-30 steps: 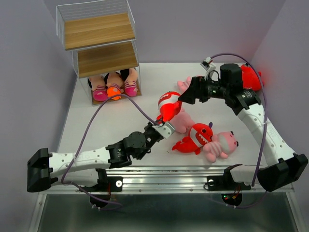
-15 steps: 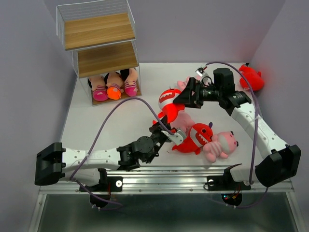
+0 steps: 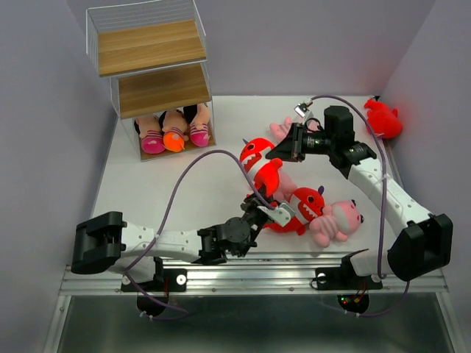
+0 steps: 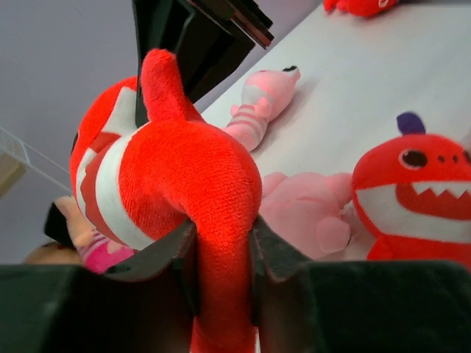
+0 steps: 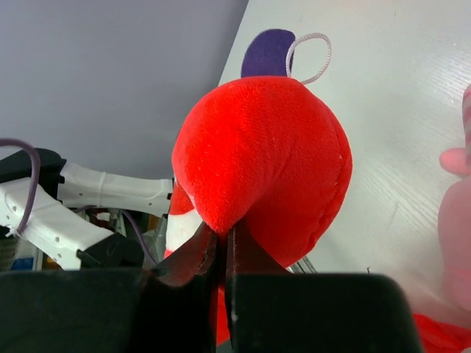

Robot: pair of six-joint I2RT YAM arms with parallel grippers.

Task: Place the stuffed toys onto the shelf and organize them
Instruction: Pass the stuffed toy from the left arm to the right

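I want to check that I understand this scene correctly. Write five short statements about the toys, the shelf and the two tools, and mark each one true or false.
1. Three dolls sit on the lowest board of the shelf. True.
2. The left tool grips a red shark by its tail end. True.
3. The right tool is wide open, apart from every toy. False: it is shut, pinching the same red shark.
4. A shark lies on the top board of the shelf. False: that board bears no toy.
5. A second red shark lies at the far right of the table. True.

Red shark point(image 3: 266, 175) upright, table point(image 3: 169, 191) ctr
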